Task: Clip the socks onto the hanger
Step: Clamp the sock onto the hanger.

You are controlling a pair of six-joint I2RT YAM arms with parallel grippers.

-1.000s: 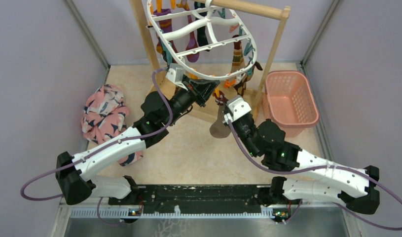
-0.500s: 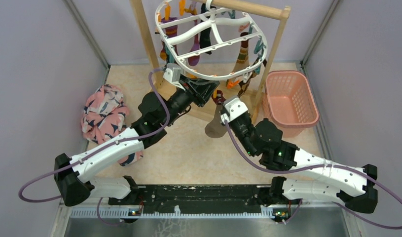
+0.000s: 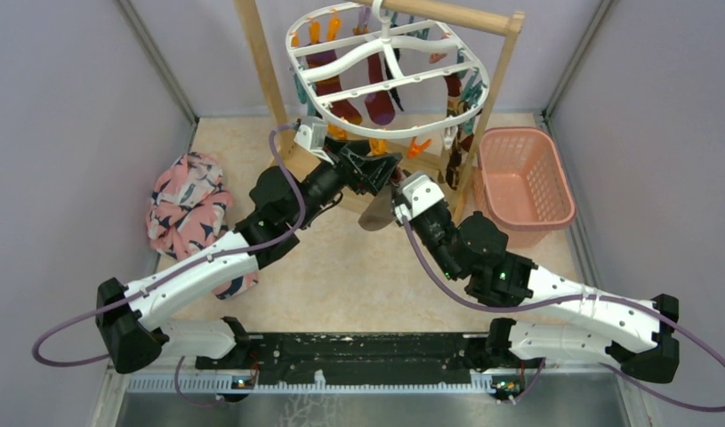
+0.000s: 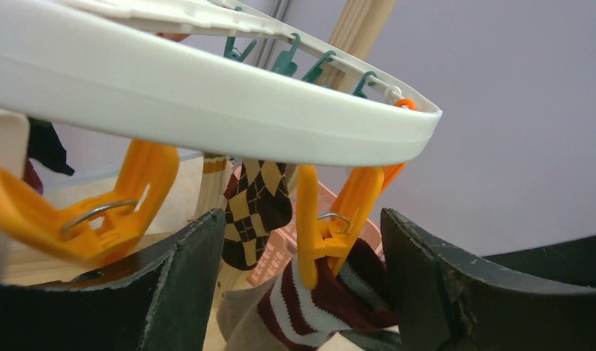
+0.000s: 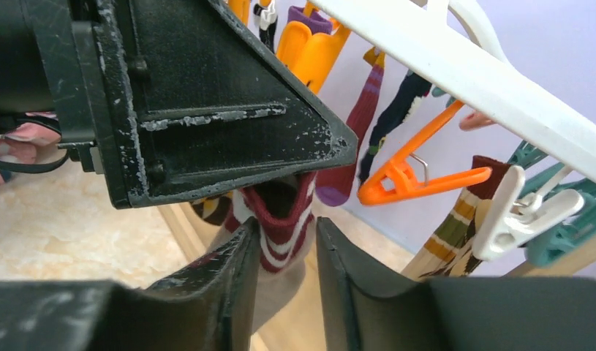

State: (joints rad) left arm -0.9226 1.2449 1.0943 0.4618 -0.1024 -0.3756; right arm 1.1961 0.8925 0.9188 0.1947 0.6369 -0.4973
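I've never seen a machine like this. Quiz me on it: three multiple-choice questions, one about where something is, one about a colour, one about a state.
1. Where is the pink basket?
A. left of the wooden rack
B. right of it
C. hanging on it

2. What colour is the clip holding the maroon-and-white striped sock?
A. teal
B. white
C. orange

3. How is the left gripper?
A. open, fingers either side of that clip
B. shut on the sock
C. shut on nothing

Answers: B, the top view shows it beside the rack's right post. C, the left wrist view shows an orange clip biting the cuff. A, its fingers stand wide apart.
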